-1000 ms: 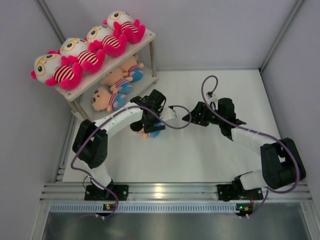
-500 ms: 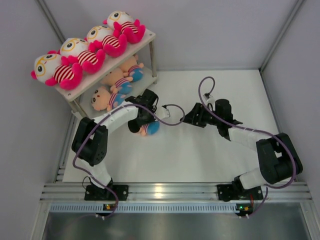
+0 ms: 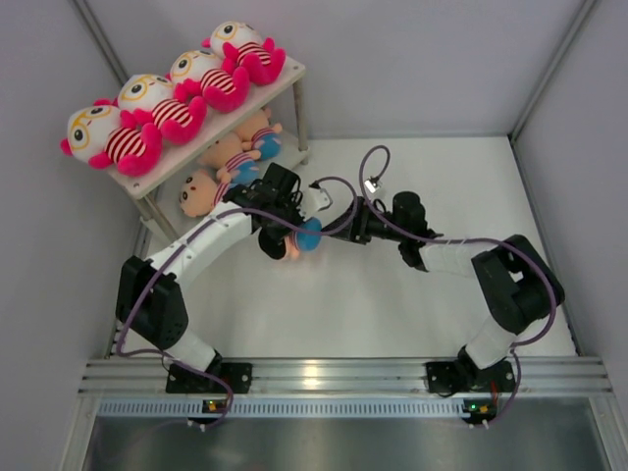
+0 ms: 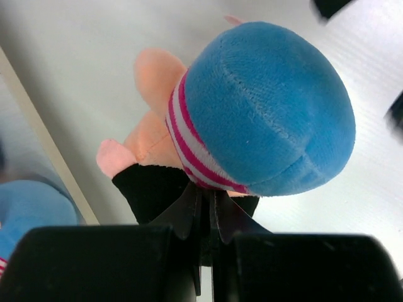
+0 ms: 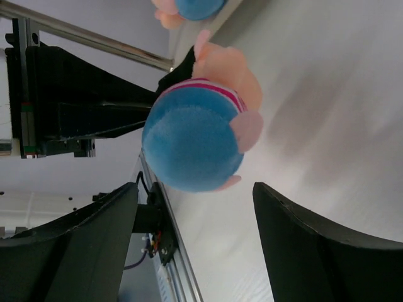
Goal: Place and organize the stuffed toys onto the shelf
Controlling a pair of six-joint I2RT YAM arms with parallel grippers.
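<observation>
Stuffed toys fill most of the two-tier cream-white shelf (image 3: 292, 74) at the far left. Four white-headed plush dolls (image 3: 191, 74) with pink limbs, yellow glasses and red-white stripes lie in a row on its upper board. Three peach-faced plush dolls (image 3: 231, 157) in blue pants lie on the lower board beneath them.

The eighth toy, a peach-faced, black-haired plush doll (image 3: 294, 238) with a pink-and-white striped shirt and blue pants, is off the shelf. It is held over the white tabletop (image 3: 392, 314), just to the near right of the lower board's end. The left gripper (image 3: 283, 228) is closed on it. In the left wrist view the fingers are pinched together at the doll's black hair, and its round blue bottom points away from the camera (toward the right arm).

The right gripper (image 3: 351, 228) is just to the right of the doll, its fingers spread wide apart and holding nothing. In the right wrist view the doll's blue bottom sits ahead of the gap between those fingers, touching neither. Whether the doll touches the tabletop I cannot tell.
</observation>
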